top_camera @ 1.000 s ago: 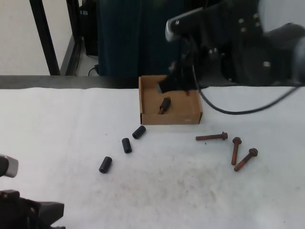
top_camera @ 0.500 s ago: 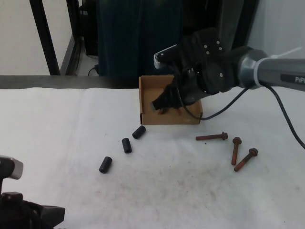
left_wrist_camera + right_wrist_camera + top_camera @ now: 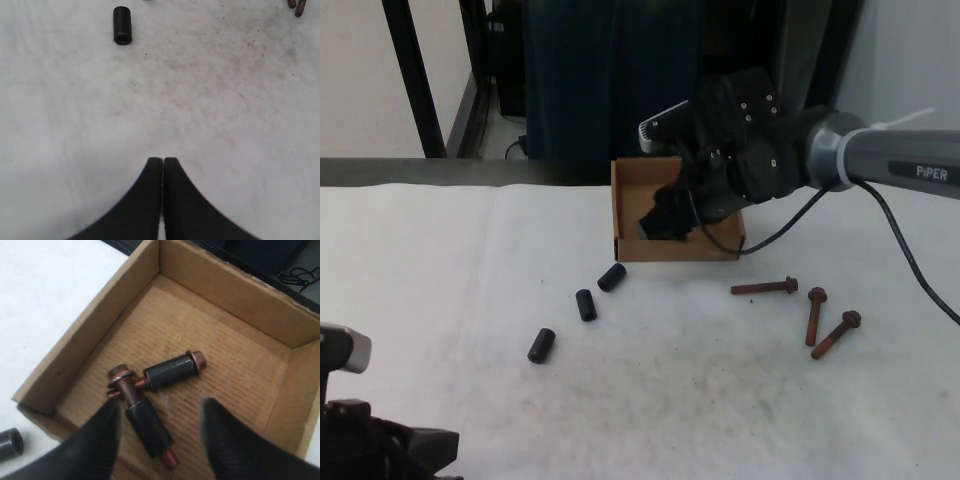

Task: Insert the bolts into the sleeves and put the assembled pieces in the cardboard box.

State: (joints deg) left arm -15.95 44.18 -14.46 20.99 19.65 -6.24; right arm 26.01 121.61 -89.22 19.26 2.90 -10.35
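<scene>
Sleeves [image 3: 585, 304], three short black cylinders, trail off the brown cardboard box [image 3: 675, 249] at the white worktop's [image 3: 670, 400] far edge. Three rusty bolts [image 3: 814, 314] lie towards its right edge. Right gripper [image 3: 160, 407] hangs spread wide over the box, where two assembled pieces [image 3: 170, 371] lie flat, long axes crossing. Left gripper [image 3: 162, 161] is pinched closed by the front-left corner.

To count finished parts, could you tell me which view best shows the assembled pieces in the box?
Right wrist view: two assembled pieces lie plainly inside the cardboard box. High view: right gripper covers them. Left wrist: bench.
</scene>
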